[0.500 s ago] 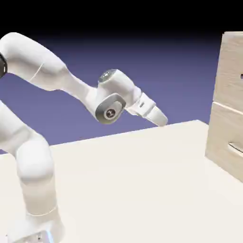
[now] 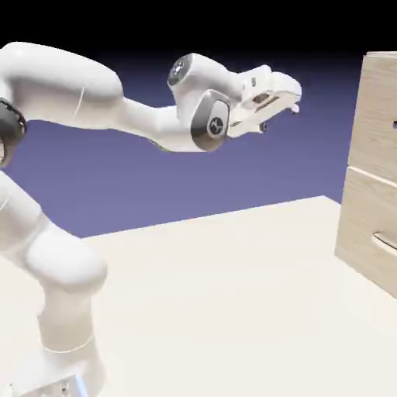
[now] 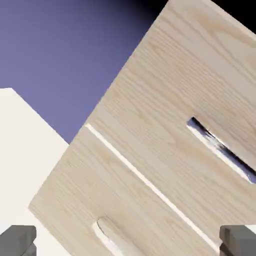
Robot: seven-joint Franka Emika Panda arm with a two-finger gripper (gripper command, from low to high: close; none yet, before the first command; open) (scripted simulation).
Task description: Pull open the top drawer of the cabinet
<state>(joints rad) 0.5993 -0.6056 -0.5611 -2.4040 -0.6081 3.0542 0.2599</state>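
Note:
The light wood-grain cabinet (image 2: 371,225) stands at the exterior view's right edge, cut off by the frame. Its top drawer (image 2: 378,116) is flush with the front. My gripper (image 2: 293,101) hangs in the air at that drawer's height, well to the left of it, touching nothing. The hand view is rolled: the top drawer (image 3: 185,90) fills the upper right, and its silver handle (image 3: 222,150) runs diagonally. My gripper (image 3: 128,245) is open, both grey fingertips (image 3: 17,240) wide apart at the bottom corners with nothing between them.
Below the seam sits the lower drawer (image 2: 368,233) with its own silver handle (image 2: 385,244), also seen as a handle (image 3: 112,237) low in the hand view. The pale table (image 2: 233,295) stretches between the robot base and the cabinet.
The arm has risen and the hand has swung up, from pointing down toward the table to pointing roughly level at the cabinet's upper part. The drawers have not moved.

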